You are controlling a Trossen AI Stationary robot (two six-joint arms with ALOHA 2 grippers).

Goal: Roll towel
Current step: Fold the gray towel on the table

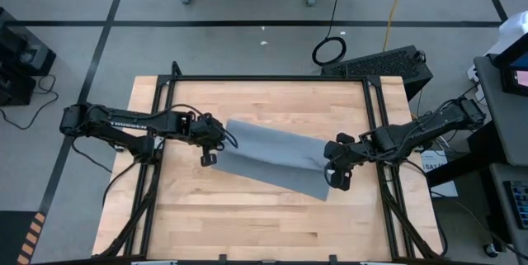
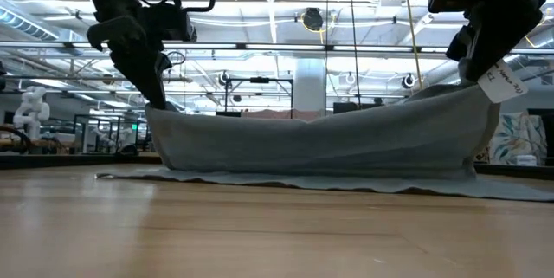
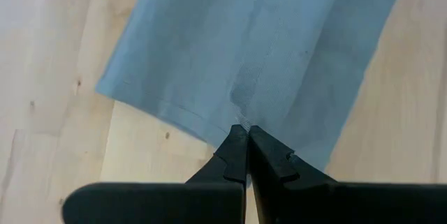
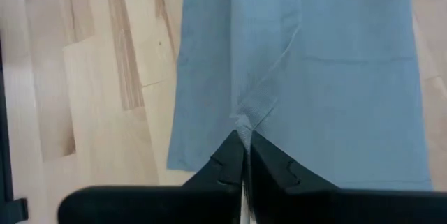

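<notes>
The grey-blue towel (image 1: 276,158) lies aslant across the middle of the wooden table (image 1: 247,224). Both its ends are raised, and its lower edge (image 2: 286,178) rests on the wood. My left gripper (image 1: 209,151) is shut on the towel's left end; it also shows in the low view (image 2: 157,96) and in its own wrist view (image 3: 246,130). My right gripper (image 1: 336,174) is shut on the right end, seen again in the low view (image 2: 479,74) and in its wrist view (image 4: 244,135). A white tag (image 2: 502,83) hangs at the right end. My left gripper pinches a small pucker of cloth (image 3: 242,112) between its two fingertips, about midway along the towel's left short edge. The fingers slant down from above. That end is lifted and the cloth falls away below to the table. My right gripper pinches a raised pucker of cloth (image 4: 244,116) between its fingertips, close to the middle of the towel's right short edge. It comes slanting down from above. This end is lifted too, and the top edge (image 2: 329,115) sags between the two holds.
Black frame rails (image 1: 375,133) run along the table's left, right and far sides. Bare wood (image 1: 264,232) lies between the towel and the near edge. Beyond the far edge a dark case (image 1: 384,63) and a coiled cable (image 1: 329,50) sit on the floor.
</notes>
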